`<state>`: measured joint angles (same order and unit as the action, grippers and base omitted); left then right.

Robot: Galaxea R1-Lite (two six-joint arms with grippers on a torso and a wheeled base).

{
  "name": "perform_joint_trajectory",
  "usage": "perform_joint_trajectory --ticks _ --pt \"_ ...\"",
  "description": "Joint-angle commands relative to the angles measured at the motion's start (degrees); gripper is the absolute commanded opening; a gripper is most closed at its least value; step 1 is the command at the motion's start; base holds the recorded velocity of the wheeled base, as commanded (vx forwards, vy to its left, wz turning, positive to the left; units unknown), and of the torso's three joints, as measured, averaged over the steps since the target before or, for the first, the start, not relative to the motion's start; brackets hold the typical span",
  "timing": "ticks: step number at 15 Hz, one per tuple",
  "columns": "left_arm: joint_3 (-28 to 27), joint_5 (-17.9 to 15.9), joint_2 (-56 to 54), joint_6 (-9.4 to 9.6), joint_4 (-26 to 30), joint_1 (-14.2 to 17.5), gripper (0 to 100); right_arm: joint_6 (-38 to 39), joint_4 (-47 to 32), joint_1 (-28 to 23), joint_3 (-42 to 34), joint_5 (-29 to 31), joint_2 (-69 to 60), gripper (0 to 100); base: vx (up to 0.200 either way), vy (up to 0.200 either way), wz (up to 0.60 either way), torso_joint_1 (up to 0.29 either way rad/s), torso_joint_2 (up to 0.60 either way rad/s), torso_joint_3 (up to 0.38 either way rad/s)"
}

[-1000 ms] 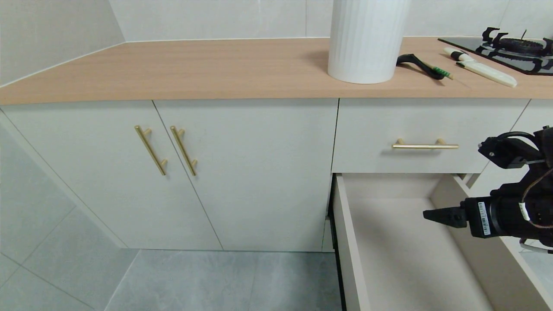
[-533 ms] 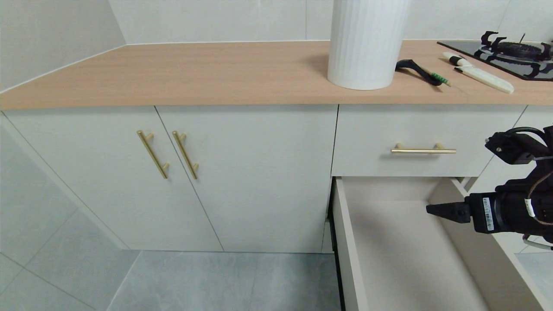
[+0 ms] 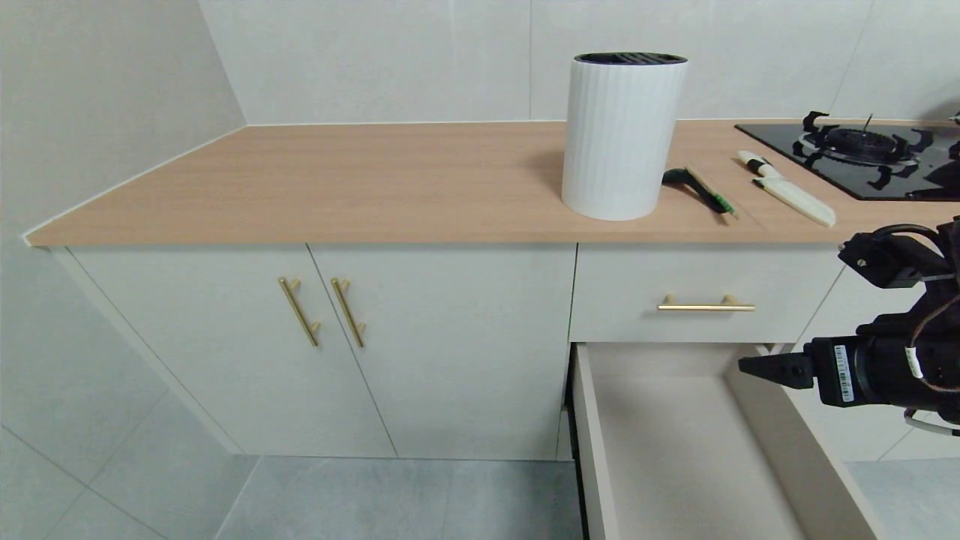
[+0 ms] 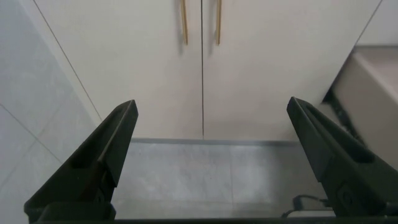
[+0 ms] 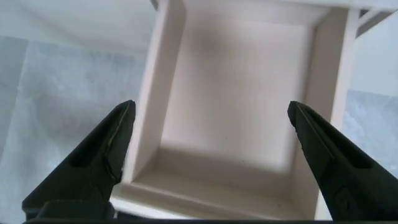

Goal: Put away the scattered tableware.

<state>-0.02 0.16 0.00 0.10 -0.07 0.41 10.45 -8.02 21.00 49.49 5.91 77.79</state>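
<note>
**Ana:** What do we see from the head?

**Ben:** We see a wooden countertop [image 3: 360, 180] across the middle of the frame. A tall white holder [image 3: 622, 142] stands upright on it, right of the middle. Just to the holder's right lies a black tool [image 3: 694, 187] with a bit of green at its end. A little farther right lies a white knife [image 3: 787, 196]. Both lie flat on the wood and do not touch each other. A black stove [image 3: 847, 150] sits at the upper right.

**Ana:** And lower down?

**Ben:** We see two doors [image 3: 450, 352] with gold handles [image 3: 300, 311] in the lower middle. Right of them is a shut drawer [image 3: 637, 285]. Under it, at the bottom right, is an open drawer [image 3: 592, 450]. The right gripper [image 3: 754, 369] hangs at the right edge, over the open drawer's right wall. It is well below the knife and touches nothing.

**Ana:** What do we see from the left wrist?

**Ben:** We see the left gripper [image 4: 211, 106] with its fingers [image 4: 99, 168] spread wide and nothing between them. Past them are the two doors, their gold handles and the grey floor [image 4: 205, 174].

**Ana:** And from the right wrist?

**Ben:** We see the right gripper's fingers [image 5: 102, 162] spread wide too, holding nothing. Past them we look down on the open drawer's pale bottom and walls, with grey floor beside it.
</note>
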Motion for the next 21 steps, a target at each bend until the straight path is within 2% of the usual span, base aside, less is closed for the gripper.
perform_joint_trajectory --ticks 1,3,4,6,7,8,9,11,15,18,21 --pt "0.02 0.02 0.09 -0.01 -0.01 0.02 100 0.01 0.11 0.00 -0.01 -0.02 0.26 100 0.000 0.000 0.00 0.334 -0.49 -0.266" --pt "0.02 0.02 0.09 -0.01 -0.01 0.02 100 -0.08 1.61 0.00 0.08 -0.02 -0.36 100 0.000 0.000 0.00 0.242 -0.24 -0.149" --pt "-0.06 0.02 0.09 -0.01 -0.01 0.02 100 -0.08 5.03 0.00 1.13 0.33 -0.36 100 0.000 0.000 0.00 0.090 -0.10 -0.056" --pt "0.02 0.02 0.09 -0.01 -0.01 0.02 100 0.36 5.91 -0.09 8.69 0.42 0.79 100 0.000 0.000 0.00 0.023 -0.03 -0.016" --pt "0.02 0.02 0.09 -0.01 -0.01 0.02 100 0.45 4.51 -0.17 11.33 0.50 1.31 100 0.000 0.000 0.00 0.000 0.00 0.000" --pt "0.02 0.02 0.09 -0.01 -0.01 0.02 100 0.45 -2.96 -0.17 19.32 2.00 2.54 100 0.000 0.000 0.00 0.000 0.00 0.000" --pt "0.02 0.02 0.09 -0.01 -0.01 0.02 100 0.54 -7.18 -0.17 24.69 3.49 4.39 100 0.000 0.000 0.00 0.000 0.00 0.000" --pt "0.02 0.02 0.09 -0.01 -0.01 0.02 100 0.63 -10.96 -1.32 33.74 5.78 9.93 100 0.000 0.000 0.00 0.000 0.00 0.000" --pt "0.02 0.02 0.09 -0.10 -0.01 0.02 100 4.32 -10.17 -3.51 35.58 8.33 16.69 100 0.000 0.000 0.00 0.000 0.00 0.000" --pt "0.02 0.02 0.09 -0.01 -0.01 0.02 100 4.32 -0.94 -7.21 34.53 8.33 20.47 100 0.000 0.000 0.00 0.000 0.00 0.000" --pt "-0.06 0.02 0.09 -0.01 -0.01 0.02 100 4.23 2.40 -7.65 33.74 8.33 21.97 100 0.000 0.000 0.00 0.000 0.00 0.000"
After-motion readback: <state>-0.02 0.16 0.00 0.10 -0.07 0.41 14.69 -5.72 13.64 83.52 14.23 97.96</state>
